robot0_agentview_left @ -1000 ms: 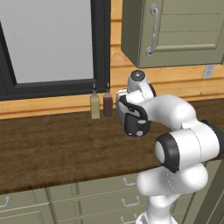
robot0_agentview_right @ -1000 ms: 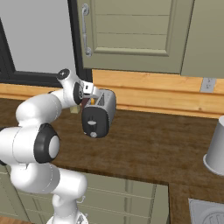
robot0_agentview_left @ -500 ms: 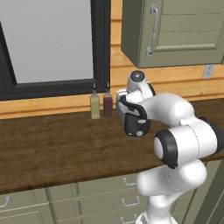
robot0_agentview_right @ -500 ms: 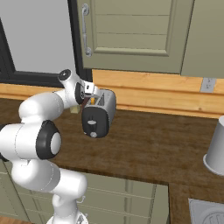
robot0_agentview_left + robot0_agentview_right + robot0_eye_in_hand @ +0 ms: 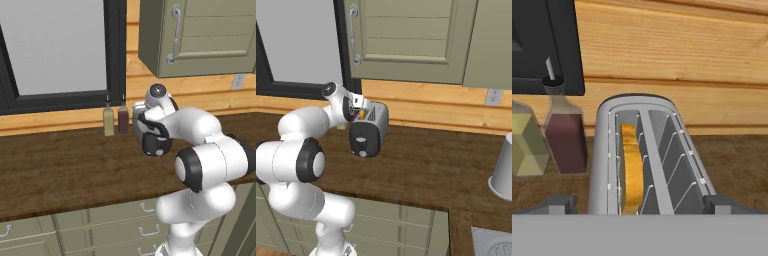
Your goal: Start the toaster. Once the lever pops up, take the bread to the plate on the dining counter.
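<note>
The silver toaster [image 5: 376,122] stands on a dark wood worktop [image 5: 426,167] with its black end panel [image 5: 364,142] facing the front edge. The lever on that panel shows as a small light tab. A tan-yellow slice of bread [image 5: 631,167] sits upright in the toaster's [image 5: 604,165] left slot, as the hand view shows it. My gripper [image 5: 642,205] hangs just above the toaster's near end, open, one fingertip [image 5: 558,203] off each side. In the left base view my arm covers most of the toaster [image 5: 156,144]. The plate and the dining counter are out of view.
Two slim bottles, one yellowish [image 5: 108,121] and one dark red [image 5: 123,119], stand just left of the toaster against the plank wall. A black-framed window [image 5: 116,50] and a wall cabinet [image 5: 200,35] hang above. A grey cup [image 5: 503,170] stands far right, near a sink corner [image 5: 496,245].
</note>
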